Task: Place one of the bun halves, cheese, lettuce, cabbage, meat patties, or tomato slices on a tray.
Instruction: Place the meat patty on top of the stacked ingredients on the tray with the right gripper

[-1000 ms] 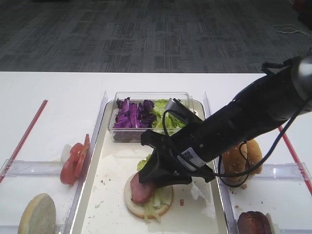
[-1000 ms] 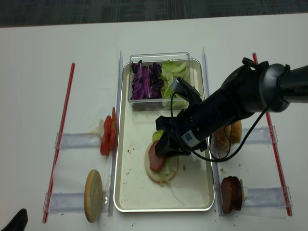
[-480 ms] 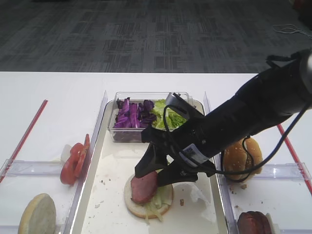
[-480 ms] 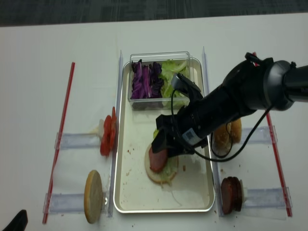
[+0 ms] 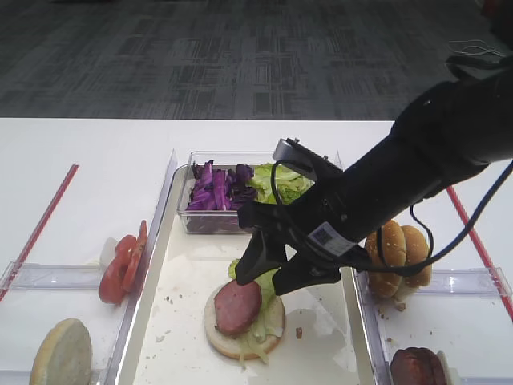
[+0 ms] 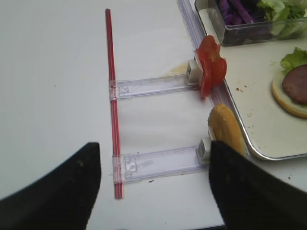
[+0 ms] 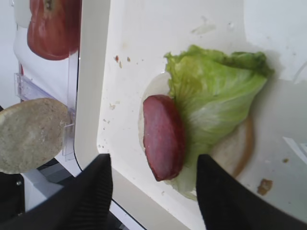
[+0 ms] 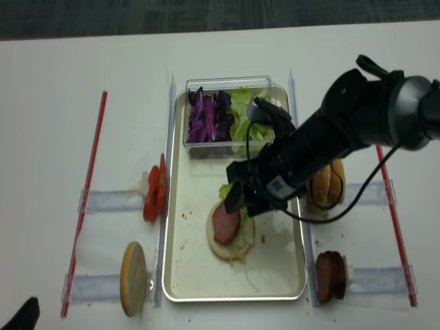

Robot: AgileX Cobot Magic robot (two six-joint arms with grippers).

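Right wrist view shows the meat patty [image 7: 163, 136] lying on lettuce [image 7: 213, 103] over a bun base [image 7: 232, 153] on the tray [image 7: 93, 96], with the right pincer [image 5: 276, 269] spread wide above it and gripping nothing. By my reading, the placing step is finished and the release is done. Next, the arm should lift clear without nudging the stack, then fetch another item, perhaps 1 of the tomato slices [image 5: 120, 265] left of the tray. Left pincer [image 6: 153, 187] also gapes wide over the tabletop [image 6: 53, 96].

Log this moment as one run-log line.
right gripper: open, above stack | meat patty: released on lettuce, bun base | tray | left gripper: open, idle
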